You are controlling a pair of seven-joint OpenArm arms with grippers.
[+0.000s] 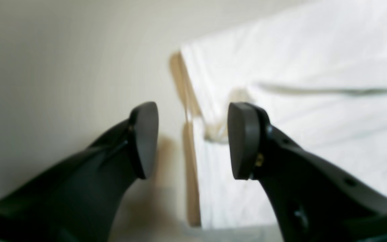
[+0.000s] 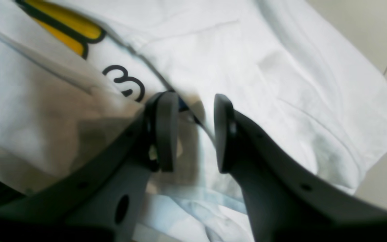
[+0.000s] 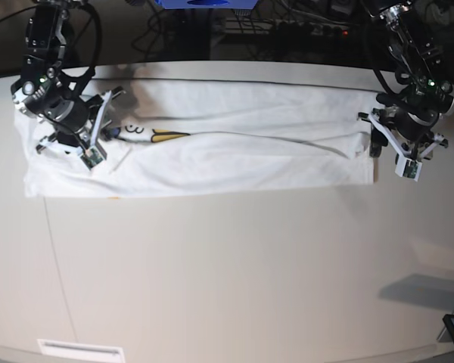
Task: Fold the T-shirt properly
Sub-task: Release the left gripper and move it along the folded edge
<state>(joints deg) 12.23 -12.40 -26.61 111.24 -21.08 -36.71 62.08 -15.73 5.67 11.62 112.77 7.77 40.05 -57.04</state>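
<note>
- T-shirt [image 3: 234, 155] lying flat in a long white band across the far side of the worktop [image 3: 234, 272].
- Left claw [image 1: 193, 141] apart, empty, over the shirt's edge.
- Right claw [image 2: 193, 134] apart, empty, above the print.

A pale table [image 3: 227, 280] bears the T-shirt [image 3: 234, 155], folded into a long band.

**The T-shirt lies folded in a long strip**

The T-shirt [image 3: 212, 155] is white and lies flat across the far part of the worktop [image 3: 227, 272]. Its long sides are folded in. A bit of yellow and black print peeks out near one end.
</note>
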